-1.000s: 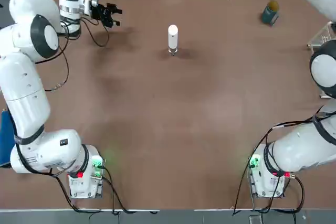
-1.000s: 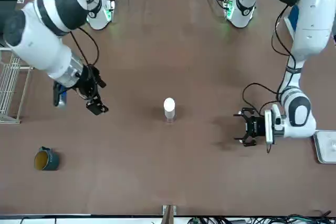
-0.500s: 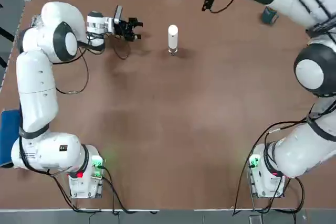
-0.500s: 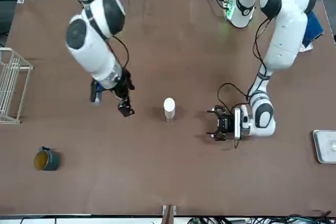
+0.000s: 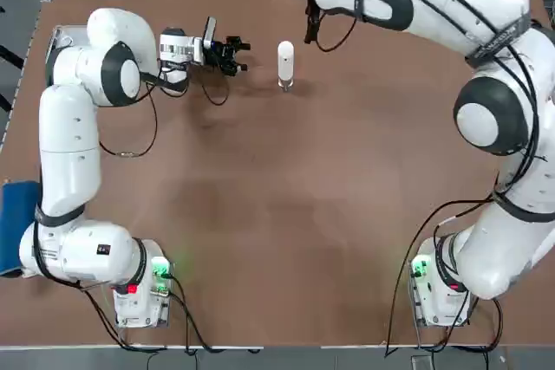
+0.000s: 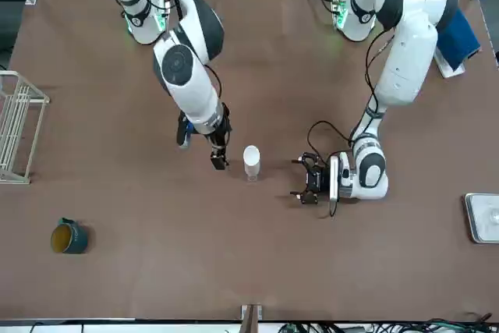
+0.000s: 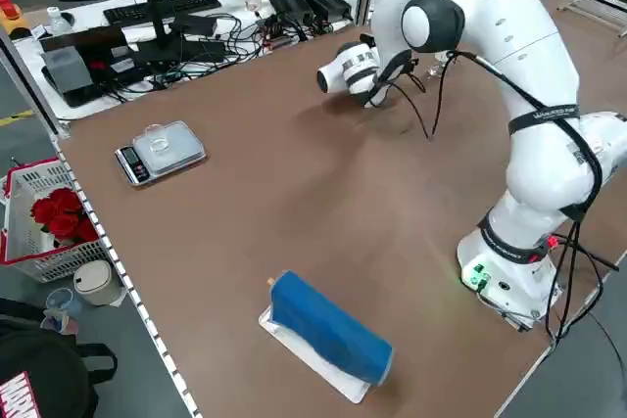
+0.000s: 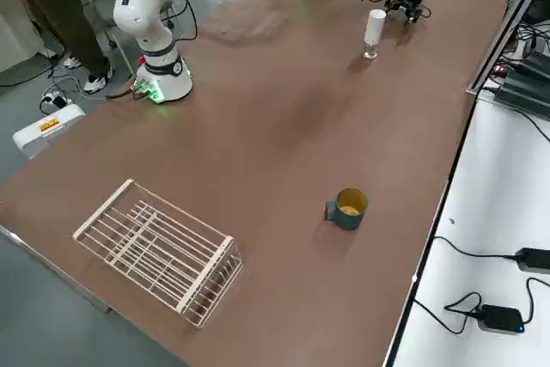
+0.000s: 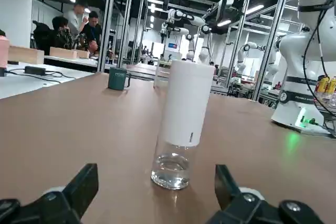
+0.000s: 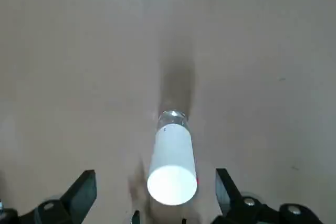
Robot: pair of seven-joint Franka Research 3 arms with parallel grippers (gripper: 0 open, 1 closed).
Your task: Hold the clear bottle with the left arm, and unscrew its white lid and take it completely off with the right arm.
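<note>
Glass bottle (image 9: 171, 166) stands upright just ahead of your left claw (image 9: 157, 203), jaws apart; white lid (image 10: 172, 167) sits below your right claw (image 10: 156, 203), also spread. Likely light, slick, top-heavy: grip the clear base low, lid around its sides.
</note>
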